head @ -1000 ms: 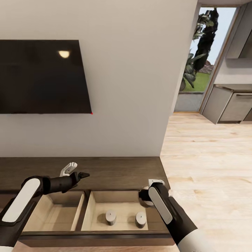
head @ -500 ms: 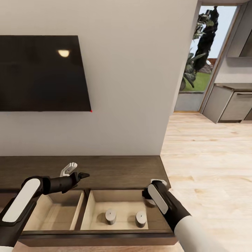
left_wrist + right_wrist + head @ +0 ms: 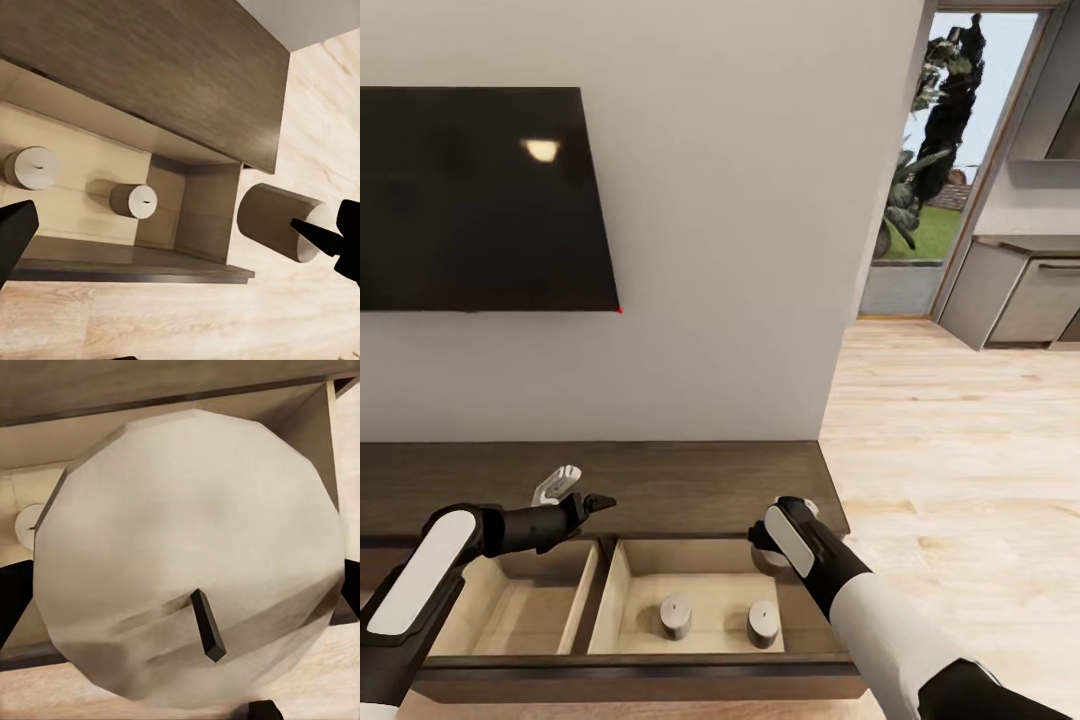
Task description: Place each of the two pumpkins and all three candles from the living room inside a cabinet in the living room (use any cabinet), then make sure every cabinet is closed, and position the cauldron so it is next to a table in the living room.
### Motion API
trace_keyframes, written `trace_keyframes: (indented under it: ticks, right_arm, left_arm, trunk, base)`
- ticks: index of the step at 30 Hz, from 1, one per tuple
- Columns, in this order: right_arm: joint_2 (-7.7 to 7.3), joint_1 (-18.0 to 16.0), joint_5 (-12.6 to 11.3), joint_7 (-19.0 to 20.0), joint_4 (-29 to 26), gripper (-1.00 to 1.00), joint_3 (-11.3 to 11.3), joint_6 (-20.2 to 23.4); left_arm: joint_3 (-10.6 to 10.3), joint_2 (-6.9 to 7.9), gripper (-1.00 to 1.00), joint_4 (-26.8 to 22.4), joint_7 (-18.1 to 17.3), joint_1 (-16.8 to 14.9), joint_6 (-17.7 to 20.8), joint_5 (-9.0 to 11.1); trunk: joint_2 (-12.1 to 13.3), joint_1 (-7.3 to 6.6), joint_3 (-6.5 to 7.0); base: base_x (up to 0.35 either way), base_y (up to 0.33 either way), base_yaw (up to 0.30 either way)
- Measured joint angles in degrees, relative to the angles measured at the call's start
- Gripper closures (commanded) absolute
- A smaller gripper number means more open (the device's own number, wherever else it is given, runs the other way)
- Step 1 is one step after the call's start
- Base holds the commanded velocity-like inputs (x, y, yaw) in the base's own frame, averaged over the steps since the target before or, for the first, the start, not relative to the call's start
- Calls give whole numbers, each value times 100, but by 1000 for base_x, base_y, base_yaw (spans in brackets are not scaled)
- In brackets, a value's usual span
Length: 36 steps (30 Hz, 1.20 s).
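The dark-brown cabinet point(image 3: 690, 485) runs along the wall, with a pale-lined drawer point(image 3: 705, 590) pulled out. Two candles stand upright in the drawer's right compartment, one point(image 3: 675, 617) beside the other point(image 3: 763, 624); both also show in the left wrist view point(image 3: 31, 166) point(image 3: 135, 200). My right gripper point(image 3: 772, 548) is shut on a third candle point(image 3: 763, 558) over that compartment's far right corner. In the right wrist view its top and wick point(image 3: 191, 562) are close up. My left gripper point(image 3: 580, 493) hovers open above the cabinet top, holding nothing.
A black TV point(image 3: 480, 200) hangs on the wall above the cabinet. The drawer's left compartment point(image 3: 525, 605) has nothing in it. Wood floor point(image 3: 960, 480) spreads to the right, toward a doorway with grey kitchen cabinets point(image 3: 1020, 300).
My right arm has carried the candle a little left and back over the drawer. The head view has tilted slightly. The left arm has not moved.
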Motion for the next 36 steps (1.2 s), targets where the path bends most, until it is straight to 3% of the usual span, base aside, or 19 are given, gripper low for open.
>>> trace_keyframes:
  ticks: [25,33,36]
  right_arm:
    - [-35,-4,3,37,8,100,0,11]
    - [-41,-4,7,261,11,100,1,2]
    - [-45,-4,49,569,26,100,7,-12]
  left_arm:
    - [-6,0,-100,2,0,7,0,5]
    - [-6,0,-100,-5,0,7,0,0]
    - [-21,-5,-100,-5,0,6,0,0]
  trunk:
    - [-1003,549,-449]
    - [-1324,725,-593]
    - [-1444,791,-647]
  base:
    - [0,0,0]
    - [0,0,0]
    - [0,0,0]
